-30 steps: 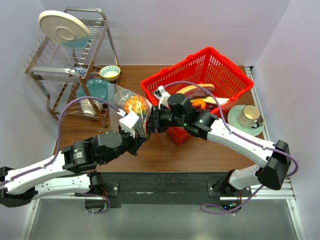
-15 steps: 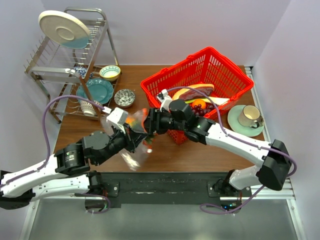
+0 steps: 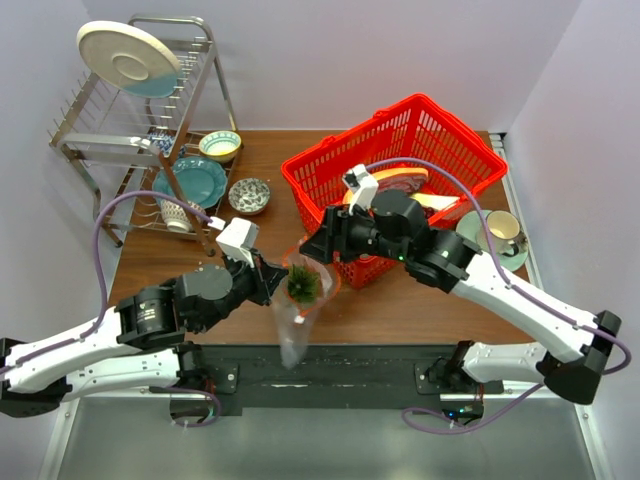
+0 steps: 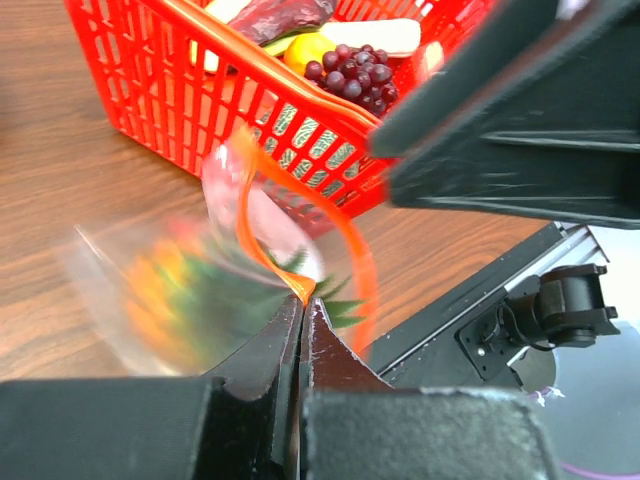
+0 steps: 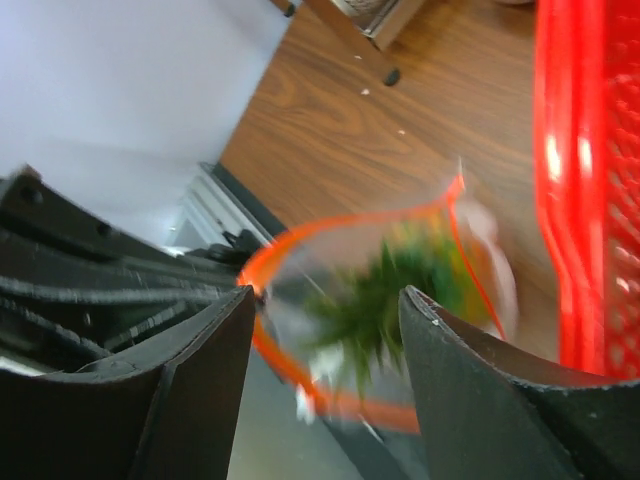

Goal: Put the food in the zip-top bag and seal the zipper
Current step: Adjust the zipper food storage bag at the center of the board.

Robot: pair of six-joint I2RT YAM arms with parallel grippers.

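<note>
progress: judged roughly a third done. pineapple [image 3: 303, 284] is seen inside the bag [image 3: 297, 325], crown up, just below the left gripper [image 4: 302, 312] tips. zipper [image 4: 340, 215] is unsealed, and the mouth is held in an open loop. grapes [image 4: 352, 78] are not bagged yet; they lie in the basket [image 4: 180, 90], well beyond both grippers. left to do: grapes to be fetched and dropped in, then the zipper pressed shut.

left fingers [image 4: 265, 360]: clamped together on the zipper strip at the near side of the mouth, with no gap seen between the pads. the bag is hung from that pinch, its body drooping below and ahead of the tips. the body is blurred in the wrist view; in the top view its lower end shows over the near table [image 3: 400, 310] edge.

right gripper [image 5: 328, 292]: fingers [image 5: 200, 350] are spread wide, nothing is held. the open mouth and crown are framed between the two tips, farther out than them. contact with the far rim cannot be told. the basket wall sits just outside the right-hand finger.
</note>
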